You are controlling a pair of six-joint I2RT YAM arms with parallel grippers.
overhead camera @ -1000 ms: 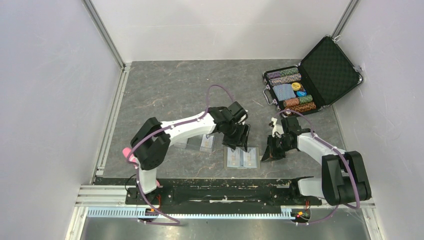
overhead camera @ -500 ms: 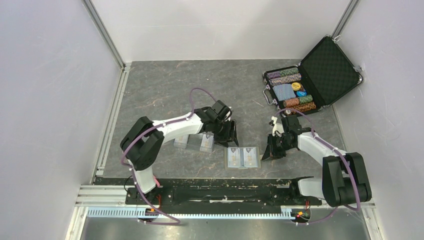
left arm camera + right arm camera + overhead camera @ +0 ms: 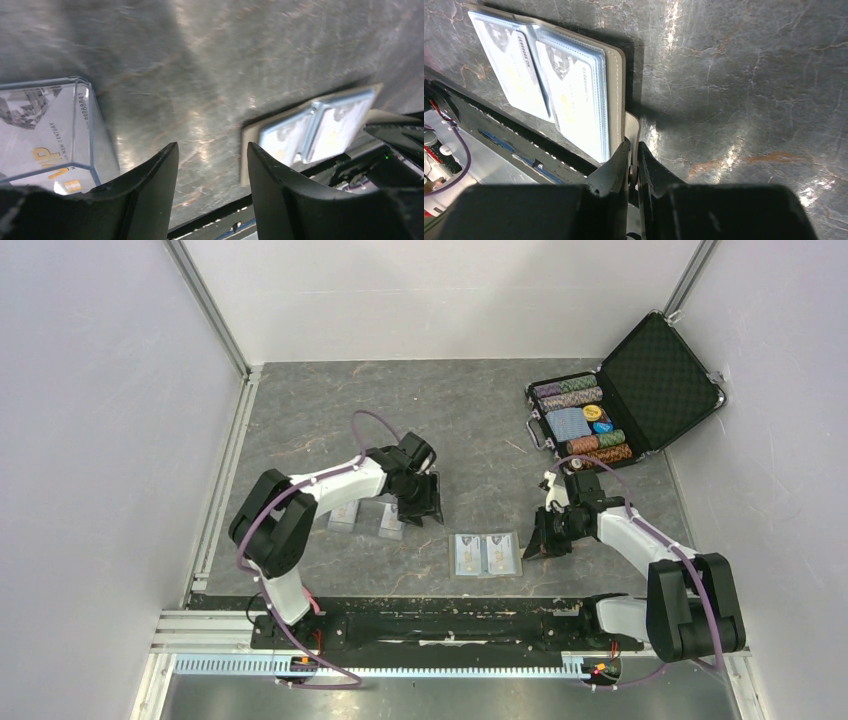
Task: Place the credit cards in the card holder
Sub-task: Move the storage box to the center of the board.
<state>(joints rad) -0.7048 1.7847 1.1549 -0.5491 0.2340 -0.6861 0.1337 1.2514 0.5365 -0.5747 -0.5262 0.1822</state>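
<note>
So the card holder (image 3: 487, 554) is lying open flat near the front edge of the table (image 3: 330, 410), long side running left to right. Both credit cards (image 3: 569, 90) look already tucked into its pockets, one per half. The right gripper (image 3: 633, 156) is right on it, pinched tight on the snap tab (image 3: 633, 129) at the holder's right edge, arm reaching in low from the right. The left gripper (image 3: 211, 152) is about half open with nothing in it, hovering by a clear plastic case (image 3: 47, 130), with the holder off to its right and nearer the bases. My guess is the right arm is the one placed to fold that half leftward.
</note>
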